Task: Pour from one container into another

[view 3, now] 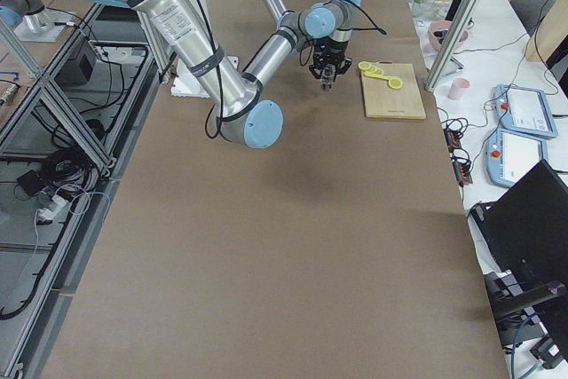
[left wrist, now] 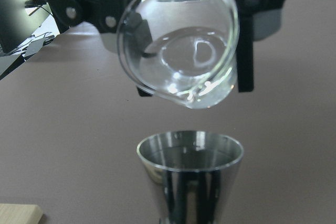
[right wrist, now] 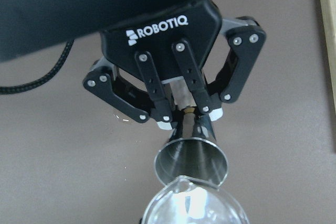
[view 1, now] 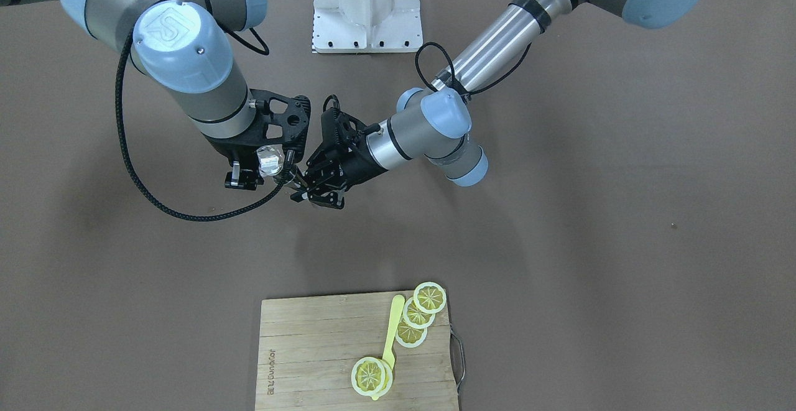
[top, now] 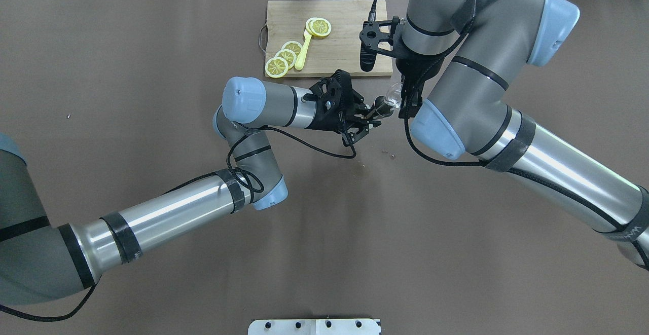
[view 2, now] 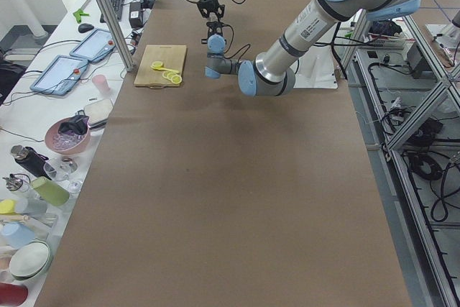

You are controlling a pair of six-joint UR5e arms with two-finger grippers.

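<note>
My left gripper [right wrist: 189,118] is shut on the narrow waist of the grey steel jigger [right wrist: 191,161], which it holds upright above the table with its open cone up [left wrist: 190,166]. My right gripper [view 1: 261,168] is shut on the small clear glass [left wrist: 178,40]. That glass is tilted, its mouth tipped down just over the jigger's rim. In the overhead view the glass [top: 393,94] and the jigger [top: 379,108] nearly touch between the two arms. I cannot make out any liquid or stream.
A wooden cutting board [top: 345,36] with lemon slices [top: 320,27] and a yellow utensil [top: 301,53] lies beyond the grippers. A white base plate [view 1: 367,19] sits on the robot's side. Small specks [top: 389,153] dot the brown table.
</note>
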